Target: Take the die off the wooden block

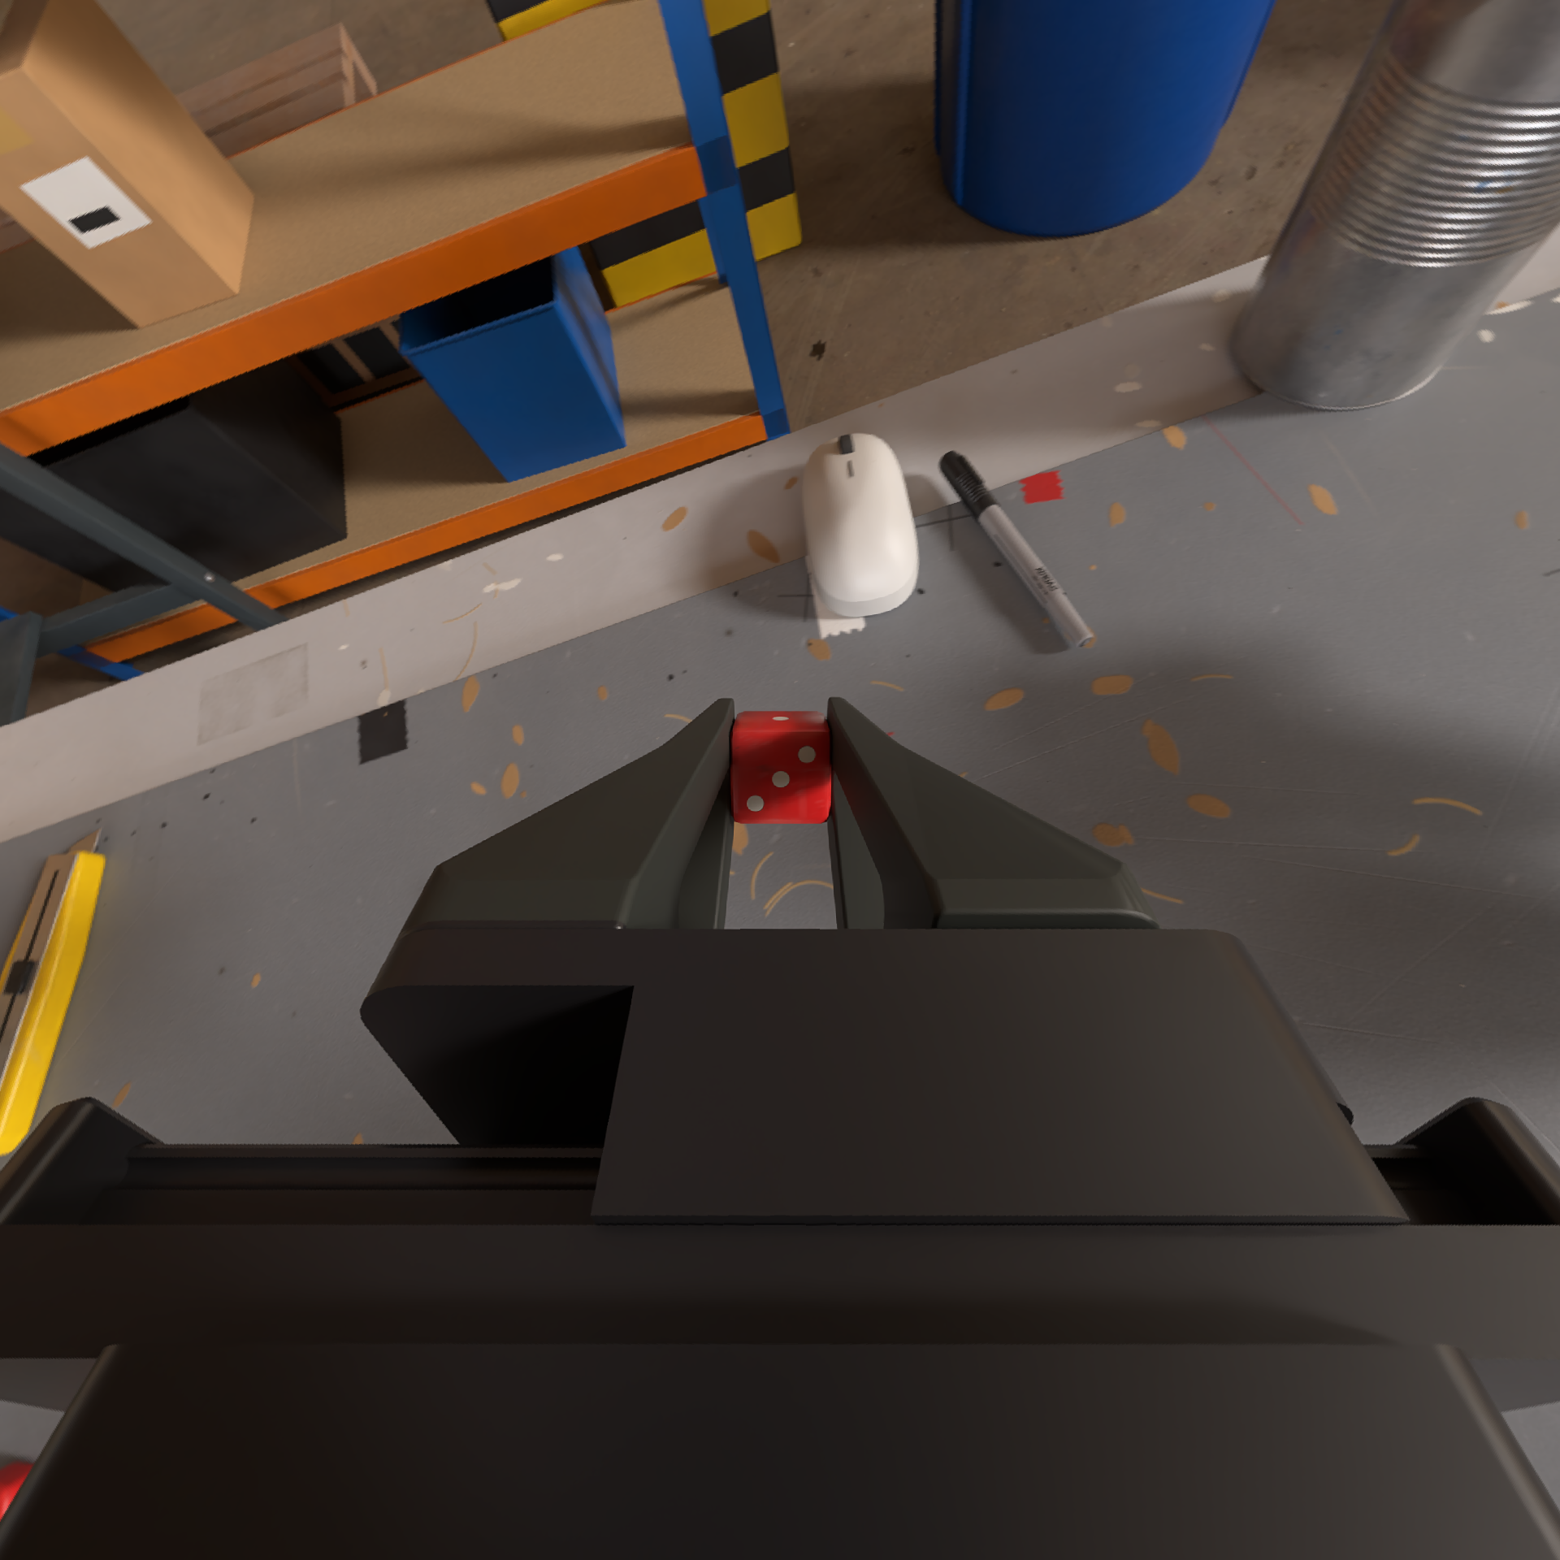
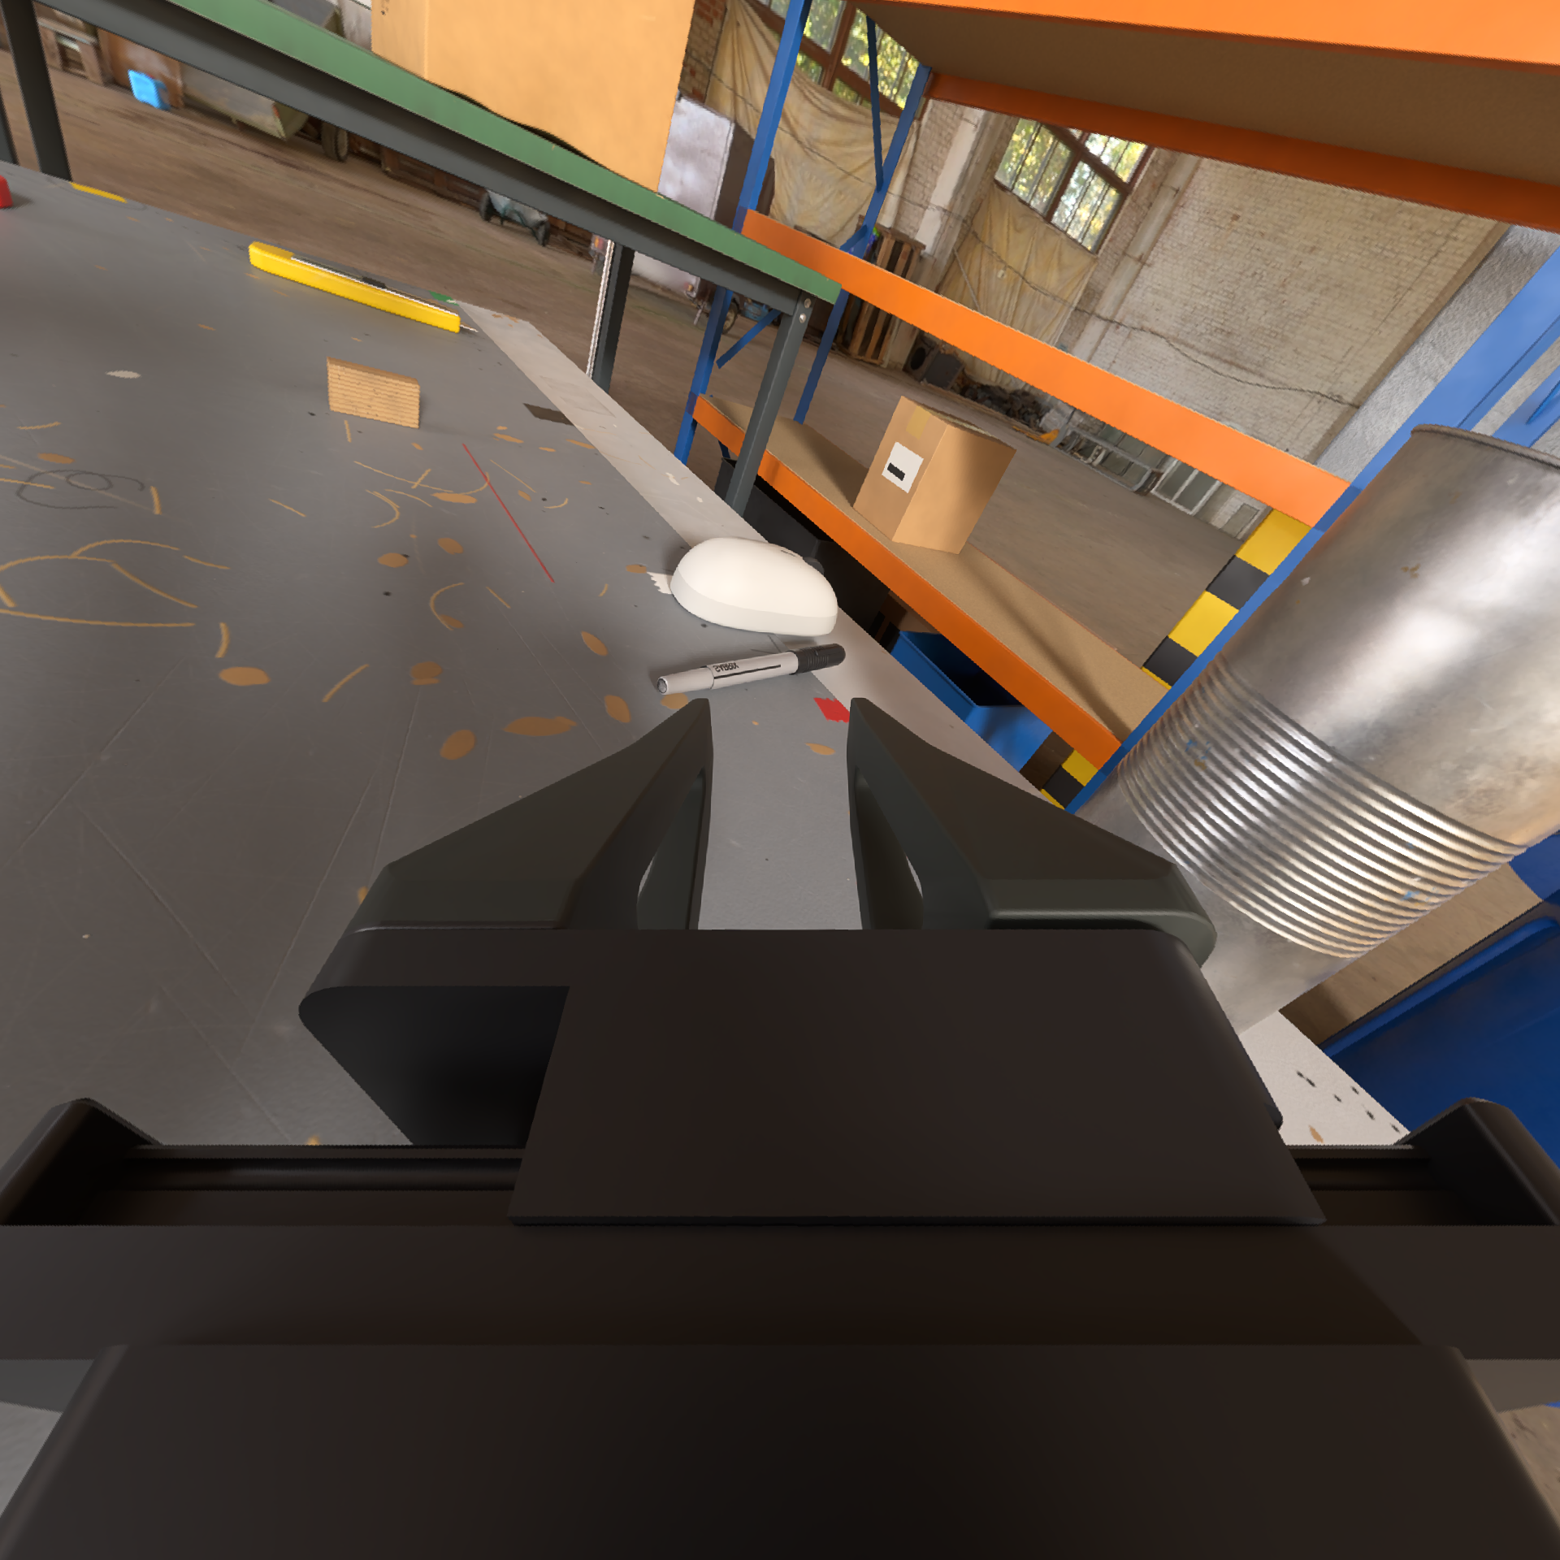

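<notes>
Left gripper (image 1: 781, 717) clamps the red die (image 1: 780, 766) between both fingertips, held above the grey table (image 1: 1266, 844); three-pip face toward the camera, one pip on the far face. Die is off the wooden block (image 2: 372, 392), which sits alone on the table at far left in the right wrist view, top bare. Right gripper (image 2: 778, 717) has its jaws apart with nothing between them, hovering over the table near its right edge.

Beyond the die: white mouse (image 1: 858, 523) at the table's far edge, black-capped marker (image 1: 1015, 549) just right of it, apart. Small red tape patch (image 1: 1041, 487) right of the marker cap. Yellow utility knife (image 1: 42, 988) at the near left edge of the left wrist view. Metal duct (image 1: 1401, 236) stands at the far right corner. Orange-and-blue shelving (image 1: 422, 236) behind the table holds a cardboard box (image 1: 110, 160) and a blue bin (image 1: 523, 371). Blue barrel (image 1: 1089, 101) on the floor beyond.
</notes>
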Available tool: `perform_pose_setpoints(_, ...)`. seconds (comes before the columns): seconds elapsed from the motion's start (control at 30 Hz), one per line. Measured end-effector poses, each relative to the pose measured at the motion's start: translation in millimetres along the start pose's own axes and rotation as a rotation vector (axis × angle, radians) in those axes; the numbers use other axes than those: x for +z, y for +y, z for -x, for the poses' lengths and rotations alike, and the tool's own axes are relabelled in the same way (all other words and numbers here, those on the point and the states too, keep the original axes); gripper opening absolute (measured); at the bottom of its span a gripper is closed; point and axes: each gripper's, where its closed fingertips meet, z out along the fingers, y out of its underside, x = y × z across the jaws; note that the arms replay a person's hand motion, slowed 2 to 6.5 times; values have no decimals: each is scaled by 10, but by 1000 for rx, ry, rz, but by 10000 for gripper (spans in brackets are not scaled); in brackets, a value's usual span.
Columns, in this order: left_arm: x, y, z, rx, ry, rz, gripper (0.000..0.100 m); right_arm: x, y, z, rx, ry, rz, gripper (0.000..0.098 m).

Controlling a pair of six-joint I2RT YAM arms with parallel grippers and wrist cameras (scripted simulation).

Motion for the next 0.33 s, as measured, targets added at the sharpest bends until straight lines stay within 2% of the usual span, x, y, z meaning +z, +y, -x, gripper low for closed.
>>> perform_pose_setpoints(0.33,132,-135,-524,60,120,-32,180,-1,-12,0,-2,1,-3,270)
